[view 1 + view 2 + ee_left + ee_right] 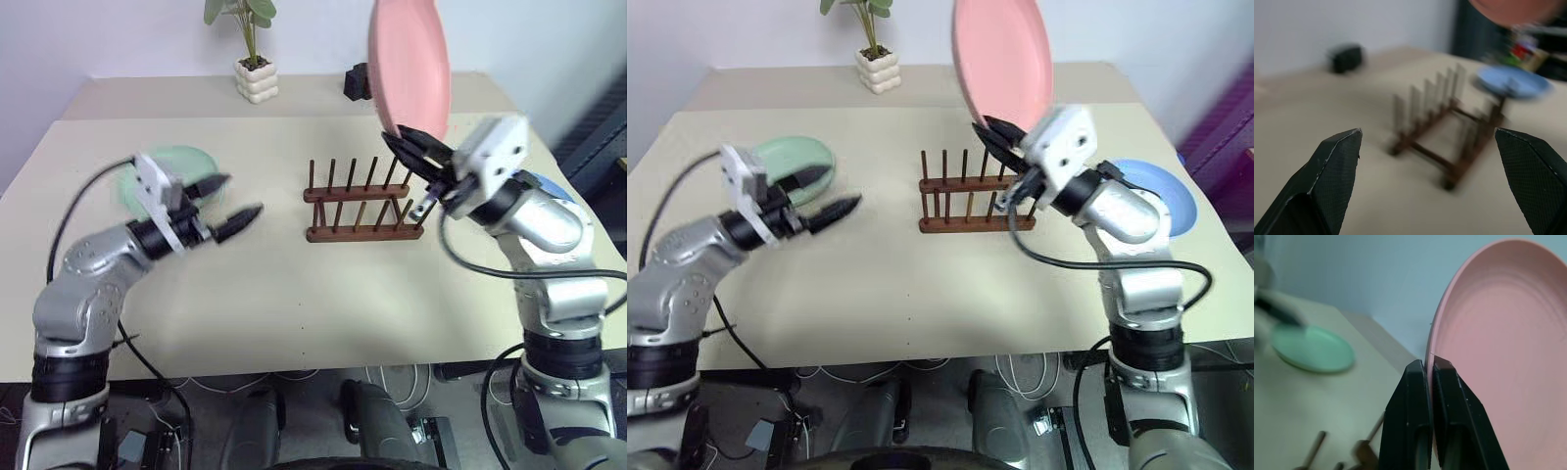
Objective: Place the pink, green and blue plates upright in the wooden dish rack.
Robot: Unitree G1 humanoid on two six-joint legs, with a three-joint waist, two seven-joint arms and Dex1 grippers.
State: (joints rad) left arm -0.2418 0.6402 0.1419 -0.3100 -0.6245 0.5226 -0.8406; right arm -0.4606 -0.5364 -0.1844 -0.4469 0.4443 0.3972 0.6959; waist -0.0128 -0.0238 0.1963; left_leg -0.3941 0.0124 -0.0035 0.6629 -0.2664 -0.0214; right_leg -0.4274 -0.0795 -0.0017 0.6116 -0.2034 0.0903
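At upper right, the right gripper [409,147] pinches the pink plate [409,67] upright; it should lower it squarely between the wooden dish rack [361,201] pegs. The left gripper [227,203] gapes empty.

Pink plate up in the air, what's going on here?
The right gripper is shut on the rim of the pink plate, holding it upright above the wooden dish rack, which holds no plates yet. The left gripper is open and holds nothing. The green plate and the blue plate lie flat on the table.
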